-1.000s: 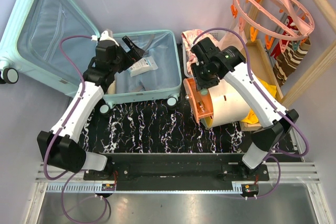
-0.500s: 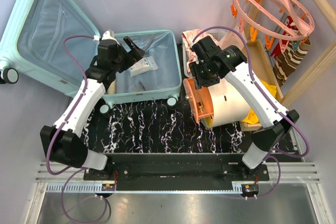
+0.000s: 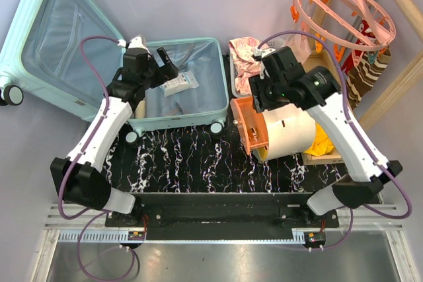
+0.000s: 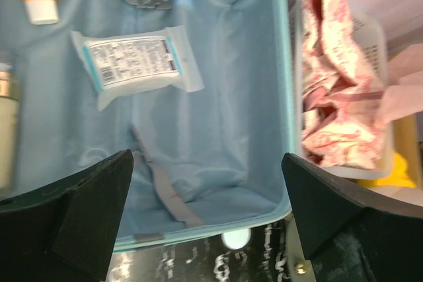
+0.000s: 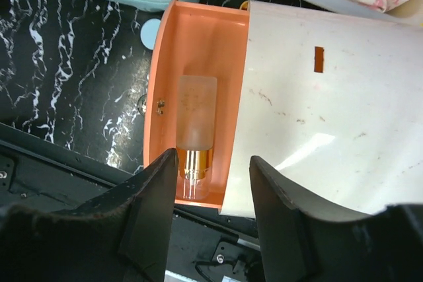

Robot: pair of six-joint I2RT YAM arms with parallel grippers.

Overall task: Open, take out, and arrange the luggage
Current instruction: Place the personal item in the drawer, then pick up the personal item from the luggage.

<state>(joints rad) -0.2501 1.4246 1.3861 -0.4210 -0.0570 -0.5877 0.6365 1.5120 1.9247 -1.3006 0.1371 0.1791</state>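
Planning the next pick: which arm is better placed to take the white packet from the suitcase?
Left. The left gripper, open, hangs over the suitcase near the packet; the right gripper is over the cylinder.

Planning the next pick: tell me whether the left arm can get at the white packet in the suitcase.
Probably yes: the left gripper hangs open over the open luggage, and the white packet lies bare on the lining, nothing over it.

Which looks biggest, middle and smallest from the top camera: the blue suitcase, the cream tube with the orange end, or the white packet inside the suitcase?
1. Blue suitcase, lying open: biggest by far.
2. Cream tube with the orange end.
3. White packet: smallest.
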